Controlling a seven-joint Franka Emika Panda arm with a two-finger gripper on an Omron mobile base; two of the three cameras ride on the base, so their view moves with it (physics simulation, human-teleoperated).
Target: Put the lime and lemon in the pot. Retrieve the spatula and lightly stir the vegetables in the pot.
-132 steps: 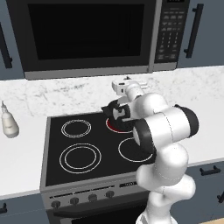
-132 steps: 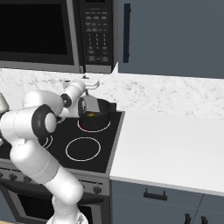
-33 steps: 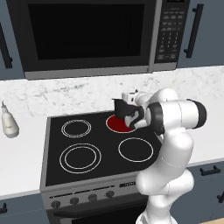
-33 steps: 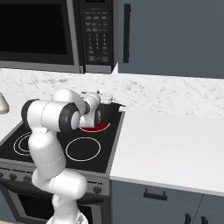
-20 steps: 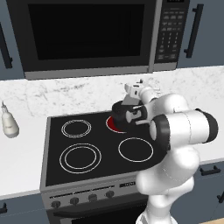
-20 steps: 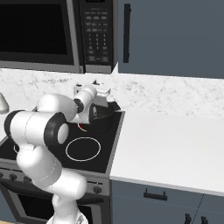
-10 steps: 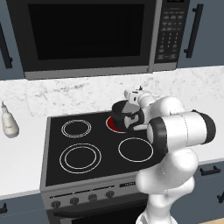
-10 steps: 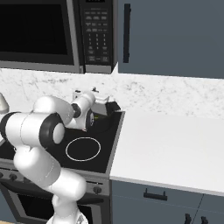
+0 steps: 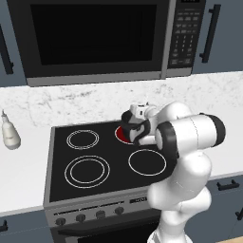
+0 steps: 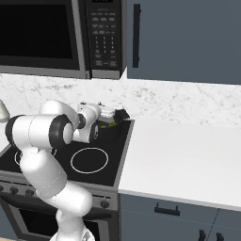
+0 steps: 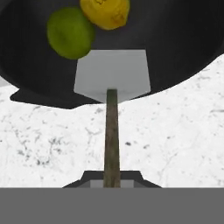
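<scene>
Stove (image 9: 95,166) under the microwave (image 9: 90,40), rear right burner glowing red. Pot (image 11: 183,48) on that burner, holding lime (image 11: 70,33) and lemon (image 11: 106,12) side by side, touching. Spatula (image 11: 112,78) with pale blade inside the pot, just beside both fruits. Gripper (image 11: 112,178) clamped tight on the spatula's handle.

the pot (image 11: 183,48) is black inside; the lemon (image 11: 106,12) is yellow, the lime (image 11: 70,31) green; the spatula (image 11: 112,75) has a pale grey blade on a dark brownish handle; the wall behind the stove is white marble with grey veins; the stovetop (image 9: 99,161) is black with white burner rings, one burner (image 9: 122,136) glowing red; the cabinets (image 10: 188,42) are slate blue.
</scene>
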